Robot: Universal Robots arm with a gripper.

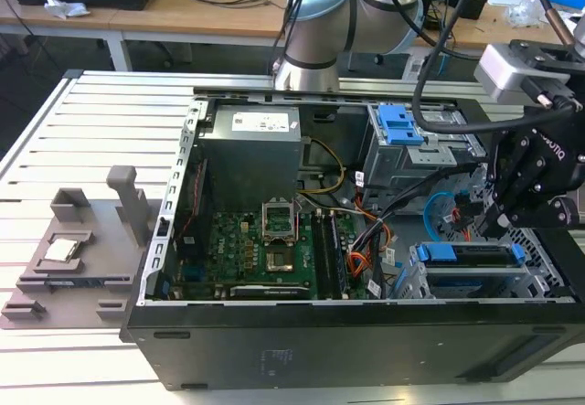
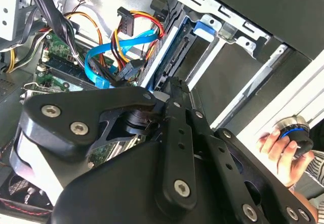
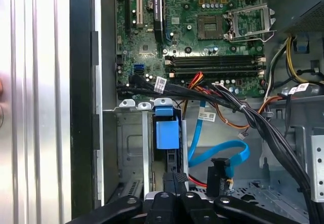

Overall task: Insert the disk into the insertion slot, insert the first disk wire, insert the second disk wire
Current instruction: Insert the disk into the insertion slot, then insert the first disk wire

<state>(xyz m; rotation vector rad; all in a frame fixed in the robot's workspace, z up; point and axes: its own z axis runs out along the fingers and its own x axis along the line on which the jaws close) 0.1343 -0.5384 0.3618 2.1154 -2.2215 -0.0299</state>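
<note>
Gripper [image 3: 173, 177] — jaws clenched, empty — just by the disk [image 3: 167, 133] in the insertion slot [image 3: 130, 138]; second disk wire [image 3: 217, 148] looped beside

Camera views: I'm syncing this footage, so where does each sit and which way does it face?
Exterior view: off the arm, above the open computer case, looking down into it; gripper at the exterior view's right.
First wrist view: on the wrist, looking past the gripper at the disk and motherboard.
Second wrist view: on the wrist, looking along the gripper into the case; a person's hand beyond.
Both wrist views share the blue cable.
</note>
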